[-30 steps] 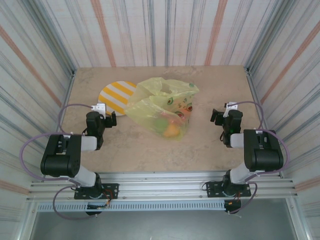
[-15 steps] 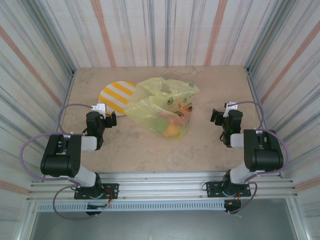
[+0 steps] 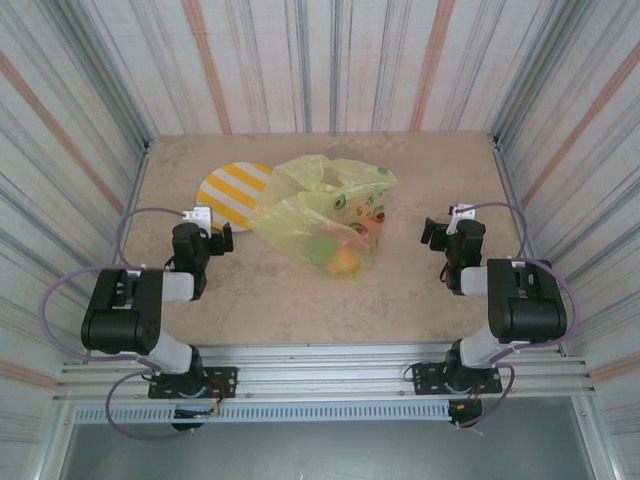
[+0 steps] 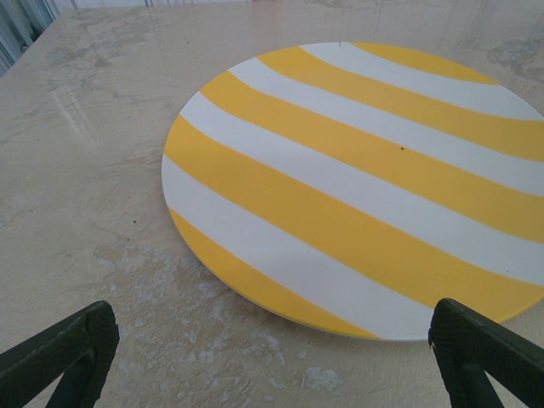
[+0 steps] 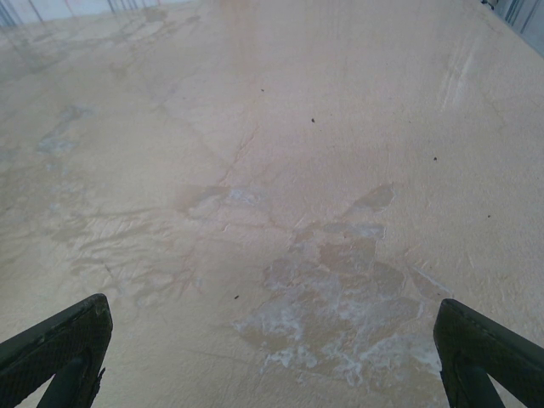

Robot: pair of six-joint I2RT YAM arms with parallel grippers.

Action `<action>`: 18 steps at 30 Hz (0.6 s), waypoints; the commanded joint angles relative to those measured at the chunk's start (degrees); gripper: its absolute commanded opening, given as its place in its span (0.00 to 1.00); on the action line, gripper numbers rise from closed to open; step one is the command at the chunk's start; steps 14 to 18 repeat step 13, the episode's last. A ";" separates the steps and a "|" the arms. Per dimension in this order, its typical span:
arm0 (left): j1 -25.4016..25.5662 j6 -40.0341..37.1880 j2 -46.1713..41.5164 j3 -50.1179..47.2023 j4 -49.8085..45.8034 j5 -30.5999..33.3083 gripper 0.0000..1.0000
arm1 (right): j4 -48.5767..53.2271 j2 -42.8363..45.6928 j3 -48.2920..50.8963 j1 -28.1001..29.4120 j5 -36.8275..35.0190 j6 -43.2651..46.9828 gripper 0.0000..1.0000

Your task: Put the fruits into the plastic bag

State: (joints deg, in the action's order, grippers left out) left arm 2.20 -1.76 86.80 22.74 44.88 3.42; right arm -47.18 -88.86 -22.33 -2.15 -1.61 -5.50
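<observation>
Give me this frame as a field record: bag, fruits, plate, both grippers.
plastic bag: crumpled, lying mid-table
fruits: inside the bag; orange, green and red shapes show through
plate: flat, left of the bag, their edges meeting; no fruit on the part in view
left gripper: open, empty, low at the plate's near edge
right gripper: open, empty, over bare table right of the bag
task state: looks done, no loose fruit seen

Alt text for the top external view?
A crinkly translucent yellow-green plastic bag holding toy fruits lies mid-table, overlapping a round yellow-and-white striped plate. The left gripper and right gripper sit open and empty beside it.
</observation>
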 commanded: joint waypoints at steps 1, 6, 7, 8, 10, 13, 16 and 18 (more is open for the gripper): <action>-0.04 -1.34 -0.37 0.20 1.34 0.01 0.99 | -0.95 0.13 -0.29 0.37 0.02 0.56 0.99; -0.09 -1.37 -0.39 0.20 1.40 0.04 0.99 | -0.90 0.18 -0.30 0.31 0.01 0.51 0.99; -0.08 -1.36 -0.48 0.16 1.37 0.08 0.99 | -0.91 0.18 -0.32 0.31 0.02 0.50 0.99; -0.09 -1.41 -0.26 0.34 1.18 -0.07 0.99 | -0.95 0.27 -0.31 0.37 0.03 0.55 0.99; -0.06 -1.77 -0.30 0.48 0.76 -1.09 0.99 | -0.98 0.31 -0.17 0.34 0.02 0.55 0.99; -0.09 -2.10 -0.42 0.23 1.17 -1.90 0.99 | -0.97 0.27 -0.17 0.33 -0.02 0.55 0.99; -0.09 -2.10 -0.42 0.23 1.17 -1.90 0.99 | -0.97 0.27 -0.17 0.33 -0.02 0.55 0.99; -0.09 -2.10 -0.42 0.23 1.17 -1.90 0.99 | -0.97 0.27 -0.17 0.33 -0.02 0.55 0.99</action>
